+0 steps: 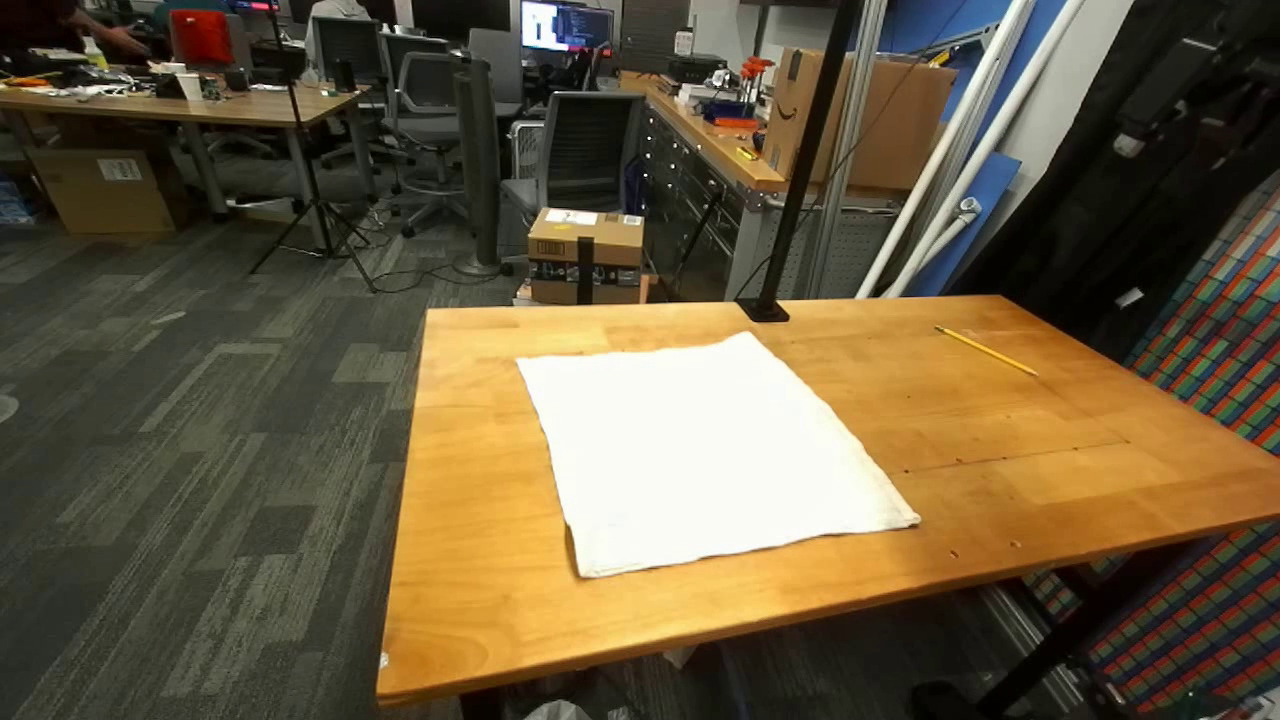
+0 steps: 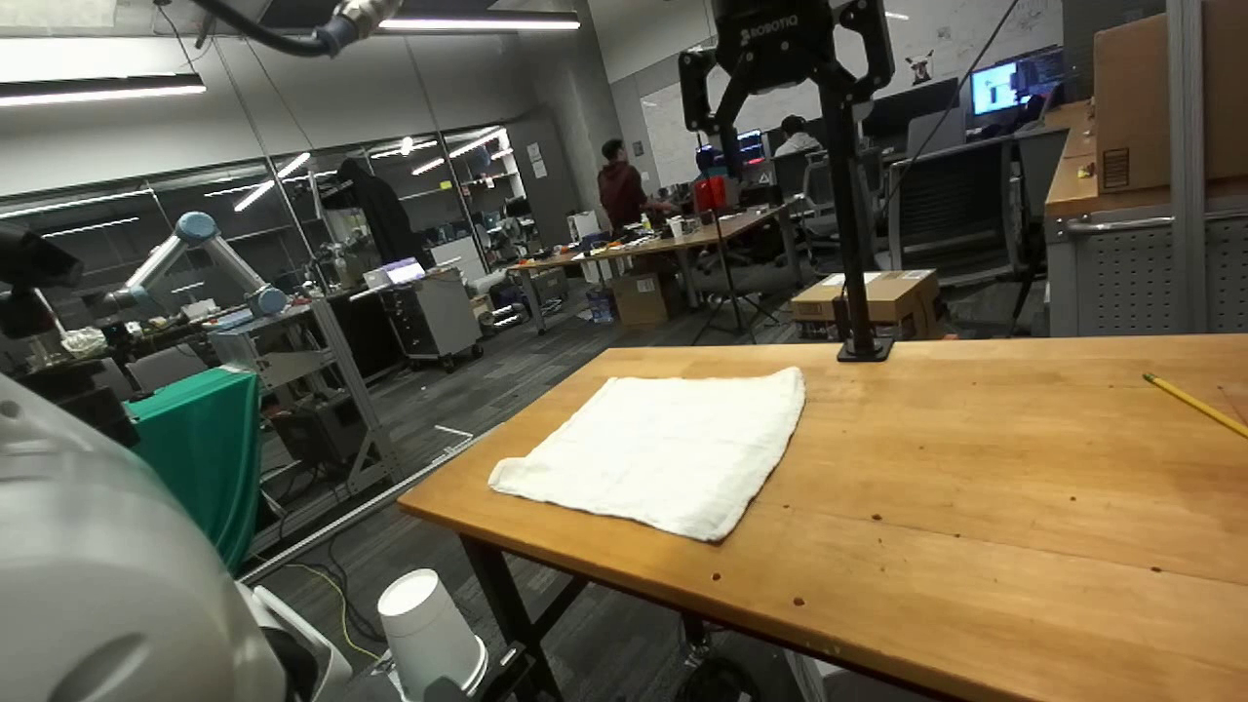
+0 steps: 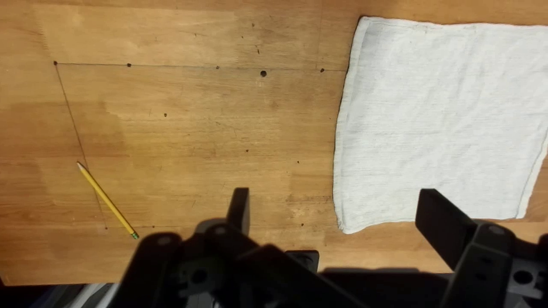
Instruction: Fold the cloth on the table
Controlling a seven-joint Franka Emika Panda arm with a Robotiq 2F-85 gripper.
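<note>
A white cloth lies flat and spread out on the wooden table. It shows in both exterior views (image 1: 700, 455) (image 2: 673, 448) and on the right in the wrist view (image 3: 441, 119), where its right side is cut off by the frame edge. Its edges look slightly wavy. My gripper (image 2: 786, 146) hangs high above the table at the top of an exterior view. In the wrist view the gripper's fingers (image 3: 334, 199) are wide apart with nothing between them, above a corner of the cloth and not touching it. The gripper is out of view in an exterior view.
The wooden table (image 1: 480, 480) carries a yellow pencil (image 1: 985, 350), which also shows in the wrist view (image 3: 107, 199). A black pole (image 1: 800, 180) with a flat base stands at the table's edge near the cloth; it also shows in an exterior view (image 2: 850, 234).
</note>
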